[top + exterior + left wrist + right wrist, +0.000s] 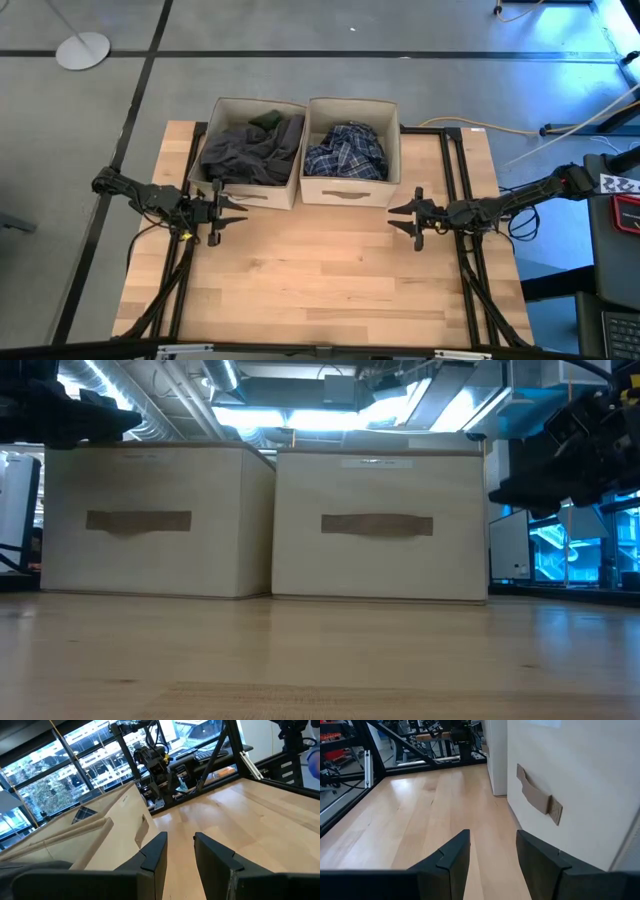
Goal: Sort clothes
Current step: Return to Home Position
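Two beige fabric boxes stand side by side at the table's far middle. The left box (252, 152) holds a dark grey garment (245, 152) with a dark green one (266, 121) at its far edge. The right box (350, 152) holds the blue-and-white plaid garment (346, 152). The white garment is not in view. My left gripper (234, 214) is open and empty in front of the left box. My right gripper (404, 219) is open and empty at the right box's near right corner.
The bare wooden tabletop (320, 280) spreads in front of the boxes. Black frame rails (455, 190) run along the table's left and right sides. In the low view the two box fronts (260, 525) with their fabric handles fill the middle.
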`<state>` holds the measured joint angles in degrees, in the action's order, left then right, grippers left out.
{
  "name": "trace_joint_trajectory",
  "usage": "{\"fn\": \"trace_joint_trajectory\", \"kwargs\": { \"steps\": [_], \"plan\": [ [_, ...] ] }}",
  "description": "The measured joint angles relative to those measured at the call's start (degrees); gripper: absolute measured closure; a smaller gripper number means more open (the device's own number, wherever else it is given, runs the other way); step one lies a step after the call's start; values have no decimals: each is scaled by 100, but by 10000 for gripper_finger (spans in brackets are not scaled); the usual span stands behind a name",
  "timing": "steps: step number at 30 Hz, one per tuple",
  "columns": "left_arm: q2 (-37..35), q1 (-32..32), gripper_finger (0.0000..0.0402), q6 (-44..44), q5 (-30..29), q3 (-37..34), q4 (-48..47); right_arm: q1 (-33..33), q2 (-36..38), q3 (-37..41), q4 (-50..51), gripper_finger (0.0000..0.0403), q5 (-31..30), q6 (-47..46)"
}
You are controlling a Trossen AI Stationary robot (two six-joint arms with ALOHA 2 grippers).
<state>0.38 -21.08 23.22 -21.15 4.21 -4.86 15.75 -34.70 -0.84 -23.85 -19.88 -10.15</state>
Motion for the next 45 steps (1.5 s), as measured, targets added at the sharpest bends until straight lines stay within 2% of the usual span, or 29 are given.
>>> {"fn": "trace_joint_trajectory", "kwargs": {
  "steps": [18,27,45],
  "plan": [
    [0,0,313,-9,0,0,-13,-1,0,0,49,240,0,0],
    [4,2,313,642,-13,-13,-123,0,0,0,47,240,0,0],
    [2,-1,313,705,-2,-12,-270,0,0,0,43,240,0,0]
  ]
}}
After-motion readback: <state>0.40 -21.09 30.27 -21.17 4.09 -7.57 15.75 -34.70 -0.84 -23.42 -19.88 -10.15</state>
